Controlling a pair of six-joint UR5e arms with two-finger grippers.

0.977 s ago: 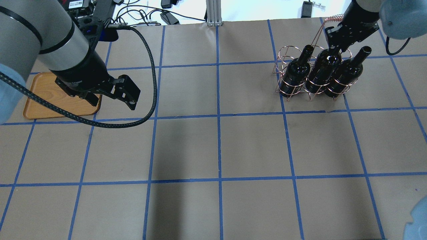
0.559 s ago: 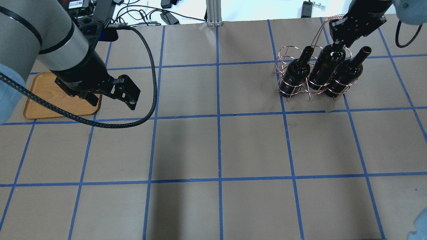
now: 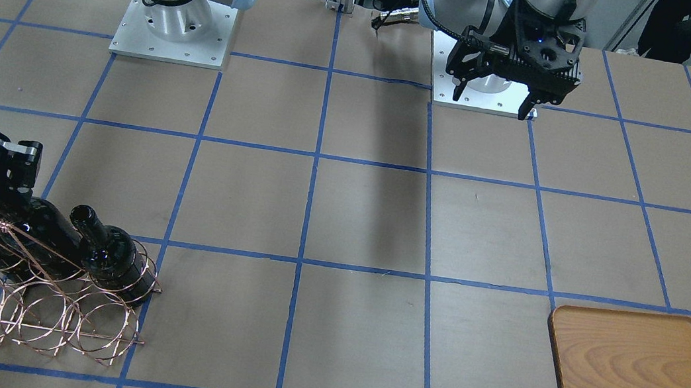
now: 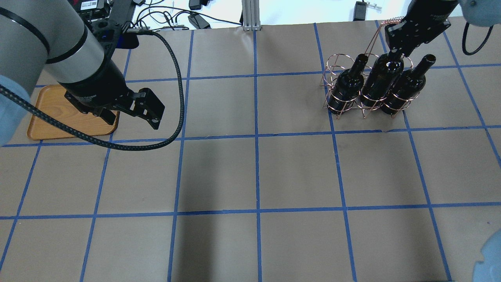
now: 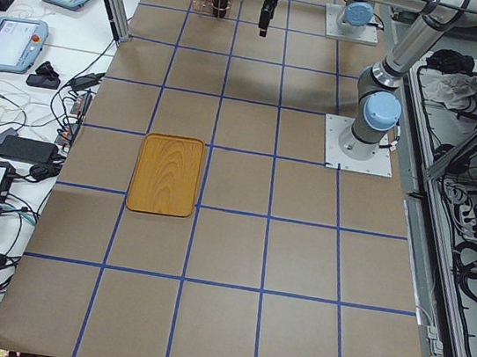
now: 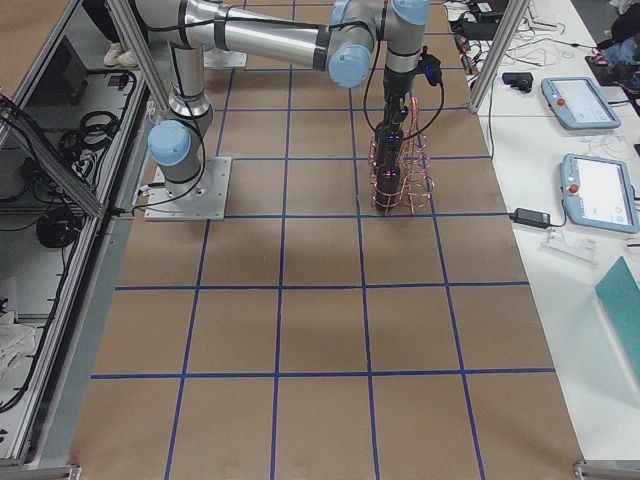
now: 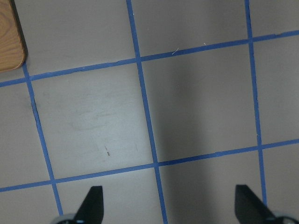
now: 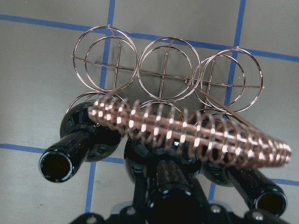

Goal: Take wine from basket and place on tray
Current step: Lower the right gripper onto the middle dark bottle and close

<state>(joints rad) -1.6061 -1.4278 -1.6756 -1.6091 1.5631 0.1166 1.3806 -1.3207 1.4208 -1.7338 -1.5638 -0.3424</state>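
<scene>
My right arm stretches across the table, wrist tipped downward. The right gripper [image 4: 398,53] has its fingers clamped on the neck of the wine [image 4: 381,82], the middle of three bottles. The wine's base sits inside a hoop of the basket [image 4: 336,64]. Neighbour bottles [image 4: 348,84] stand close on either side of the fingers, necks free. The twisted handle bar [image 8: 187,135] crosses just ahead of the fingers, and the empty row of hoops lies beyond it.

My left arm hangs over the table [image 4: 258,172], and the left gripper [image 7: 170,210] points down with fingers spread wide, holding nothing. The tray [image 3: 636,372] lies flat off to one side of them, only its corner showing in the wrist view.

I see glossy black glass, thin copper wire, grained light wood, and brown paper gridded with blue tape.
</scene>
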